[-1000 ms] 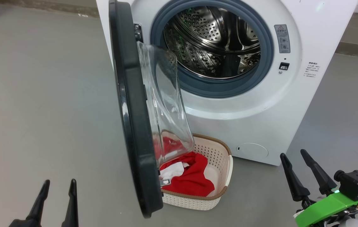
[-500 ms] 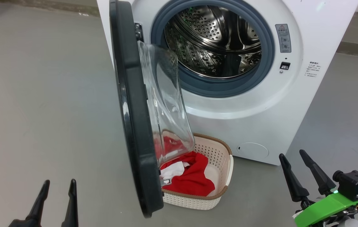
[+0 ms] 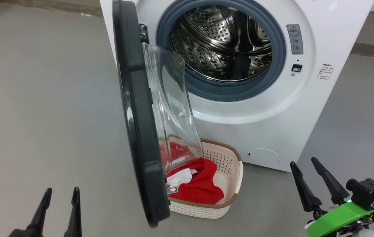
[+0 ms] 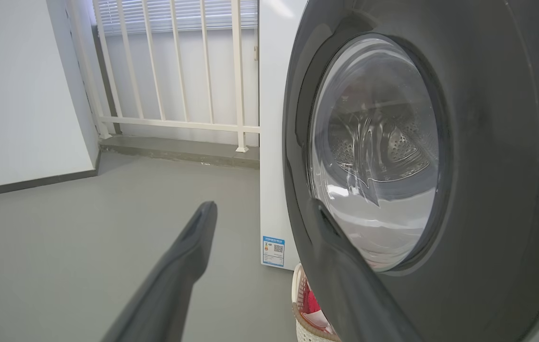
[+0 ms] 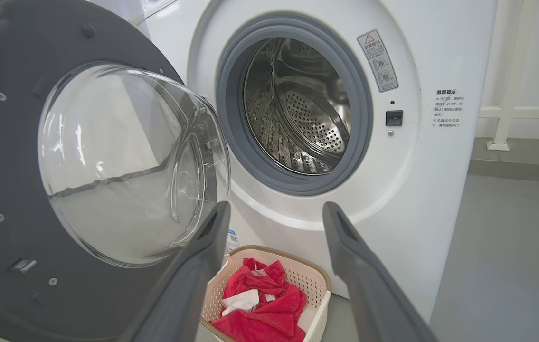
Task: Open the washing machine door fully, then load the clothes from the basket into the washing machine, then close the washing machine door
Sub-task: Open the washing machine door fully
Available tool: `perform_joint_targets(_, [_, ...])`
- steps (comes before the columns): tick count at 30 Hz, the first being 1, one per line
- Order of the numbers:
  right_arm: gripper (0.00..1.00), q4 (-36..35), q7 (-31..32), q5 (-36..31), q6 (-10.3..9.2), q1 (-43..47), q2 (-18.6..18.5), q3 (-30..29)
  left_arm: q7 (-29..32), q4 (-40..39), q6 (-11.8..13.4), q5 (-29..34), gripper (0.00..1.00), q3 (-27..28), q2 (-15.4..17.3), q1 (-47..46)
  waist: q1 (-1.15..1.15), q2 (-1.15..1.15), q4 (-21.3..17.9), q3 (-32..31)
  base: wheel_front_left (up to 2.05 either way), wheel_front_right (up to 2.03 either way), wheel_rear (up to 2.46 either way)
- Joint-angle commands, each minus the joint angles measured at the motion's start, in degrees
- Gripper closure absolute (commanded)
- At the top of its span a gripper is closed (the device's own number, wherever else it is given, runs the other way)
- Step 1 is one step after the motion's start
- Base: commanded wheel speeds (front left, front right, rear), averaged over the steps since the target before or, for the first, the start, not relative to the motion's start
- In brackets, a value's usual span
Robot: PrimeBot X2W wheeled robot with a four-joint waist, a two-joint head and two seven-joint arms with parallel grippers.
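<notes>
The white washing machine stands with its steel drum exposed. Its black-rimmed door juts edge-on toward me, roughly at a right angle to the front. Under the glass bowl sits the cream basket holding red clothes with white patches. My left gripper hangs open at the lower left, left of the door. My right gripper is open at the lower right, right of the basket, empty.
Grey floor spreads to the left of the machine and to its right. A white railing and a wall stand behind, with a raised step below the railing.
The right gripper has drifted slightly left and down in the head view, and the camera shifted a little. The door, basket and left gripper stay put.
</notes>
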Motion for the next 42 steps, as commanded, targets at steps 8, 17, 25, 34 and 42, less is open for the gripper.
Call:
perform_joint_targets(8, [0.00,-1.32,-0.69,-0.53,0.09,-1.43,-0.45,1.17,-0.61,-1.11,0.47,-0.41,0.00,1.68,1.64,-2.59,0.00,0.00,-0.28,0.12,0.00,0.00,0.00])
perform_joint_targets(17, [0.00,-1.38,-0.69,-0.67,0.09,-1.56,-0.41,1.15,-0.65,-1.55,0.67,-0.41,1.00,1.34,1.88,-3.17,0.00,0.00,-0.69,0.43,0.00,0.00,0.00])
perform_joint_targets(25, [0.00,-1.27,-0.69,-0.67,0.09,-1.78,-0.21,1.24,-0.70,-3.22,0.79,-0.12,1.00,1.32,2.21,-3.97,0.00,0.00,-1.03,0.50,0.00,0.00,0.00])
perform_joint_targets(34, [0.00,-1.32,-0.69,-0.26,0.09,-1.75,0.25,1.01,-0.76,-10.83,0.51,0.83,1.00,0.89,2.31,-6.05,0.00,0.00,-1.43,0.58,0.00,0.00,0.00])
perform_joint_targets(42, [0.00,-1.34,-0.69,-0.09,0.09,-1.91,0.35,1.20,-0.78,-20.54,0.18,2.35,1.00,-1.88,0.84,-8.11,0.00,0.00,-1.85,0.84,0.00,0.00,0.00])
